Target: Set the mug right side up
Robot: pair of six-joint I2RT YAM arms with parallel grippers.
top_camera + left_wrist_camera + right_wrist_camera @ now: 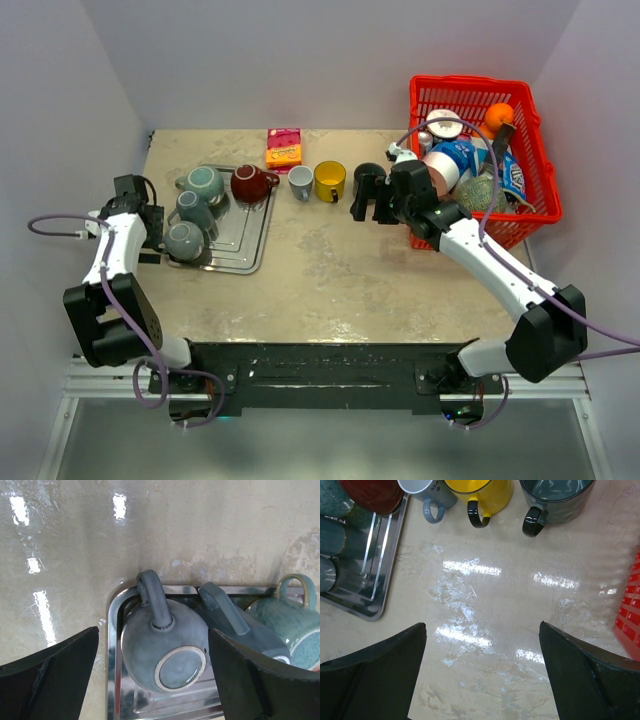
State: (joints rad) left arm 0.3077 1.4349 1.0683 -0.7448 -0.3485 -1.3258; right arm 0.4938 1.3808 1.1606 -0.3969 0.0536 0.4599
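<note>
Spread pincer [153, 630] flanks a bottom-up grey mug [165, 655] in a steel tray [113, 645].

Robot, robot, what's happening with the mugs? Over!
Left fingers open above upside-down grey mug on tray. Right fingers open over table. Blue-grey mug crowds it.

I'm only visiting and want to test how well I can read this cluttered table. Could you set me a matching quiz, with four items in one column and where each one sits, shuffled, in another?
Things:
1. yellow mug
2. dark red mug
3. orange
4. nearest grey mug

Places:
A. in the red basket
B. base up at the steel tray's near left corner
C. upright on the bare table
D. at the steel tray's far right corner

Pairs: 1-C; 2-D; 3-A; 4-B
</note>
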